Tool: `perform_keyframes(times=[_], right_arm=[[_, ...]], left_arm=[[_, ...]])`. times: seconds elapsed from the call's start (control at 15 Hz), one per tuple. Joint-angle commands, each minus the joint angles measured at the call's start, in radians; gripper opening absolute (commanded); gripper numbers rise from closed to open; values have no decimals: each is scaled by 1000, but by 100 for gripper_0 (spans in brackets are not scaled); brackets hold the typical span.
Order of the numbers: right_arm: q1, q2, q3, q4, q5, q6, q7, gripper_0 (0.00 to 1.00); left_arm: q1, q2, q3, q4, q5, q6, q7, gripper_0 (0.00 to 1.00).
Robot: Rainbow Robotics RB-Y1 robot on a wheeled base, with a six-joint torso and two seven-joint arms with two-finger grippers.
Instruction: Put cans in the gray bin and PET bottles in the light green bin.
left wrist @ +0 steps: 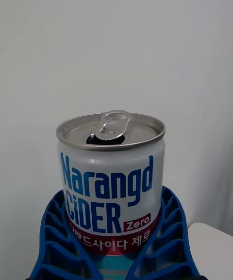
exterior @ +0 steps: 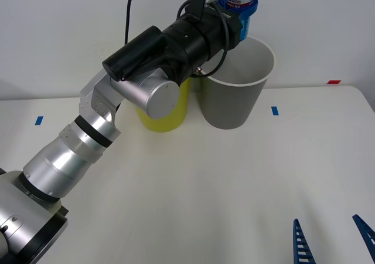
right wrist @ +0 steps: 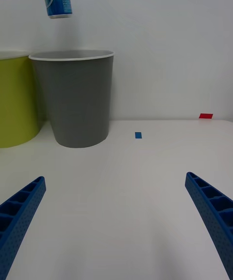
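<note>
Narangd Cider can is hanging upright in the left end effector, fingers clamped on it, above the gray bin's rim. Light green bin is sitting beside it on the bench. Right end effector is idling low, spread wide.

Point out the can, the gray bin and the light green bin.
can [left wrist: 111, 183], left wrist view, on its lettered side.
gray bin [right wrist: 80, 100], right wrist view, on its outer wall.
light green bin [right wrist: 14, 100], right wrist view, on its outer wall.
</note>
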Motion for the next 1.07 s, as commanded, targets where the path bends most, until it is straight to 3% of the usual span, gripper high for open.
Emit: perform_keyframes(times=[0.07,0.2,0.93,1.0,1.07], right_arm=[[0,0,0,0,0,0,0,100],[0,0,0,0,0,0,0,100],[0,0,0,0,0,0,0,100],[0,0,0,0,0,0,0,100],[0,0,0,0,0,0,0,100]], left_arm=[[-4,-18,-20,50,-16,-81,-11,0],[-32,-32,-64,154,-19,-226,-15,0],[-39,-35,-67,171,-11,-223,-16,0],[-41,-35,-67,176,-10,-222,-13,20],[-39,-35,-67,176,-7,-211,-11,61]])
